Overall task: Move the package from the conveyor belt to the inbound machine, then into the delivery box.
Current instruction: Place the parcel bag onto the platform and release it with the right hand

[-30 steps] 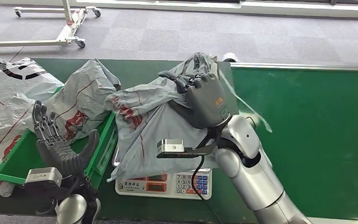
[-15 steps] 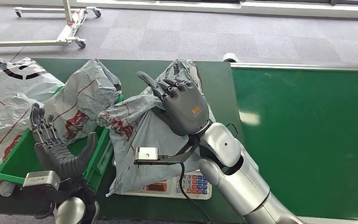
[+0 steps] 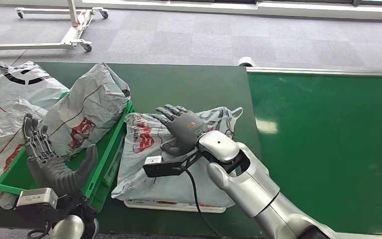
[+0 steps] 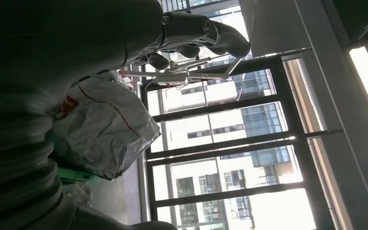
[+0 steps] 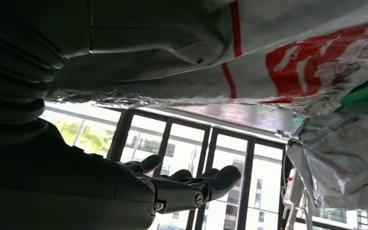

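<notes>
Package (image 3: 171,154) lies flat across the scale (image 3: 174,205), long axis running left to right, directly under my right hand (image 3: 181,128), which rests palm-down on it, fingers spread, grasping nothing. My left hand (image 3: 49,157) waits released above the green delivery box (image 3: 107,162), just left of the package. Green tabletop (image 3: 194,89) beneath; grey carpet (image 3: 204,40) beyond.

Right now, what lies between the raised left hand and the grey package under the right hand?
In the head view, the green plastic bin's near wall stands between the left hand and the grey plastic mailer package, which the right hand rests on.
</notes>
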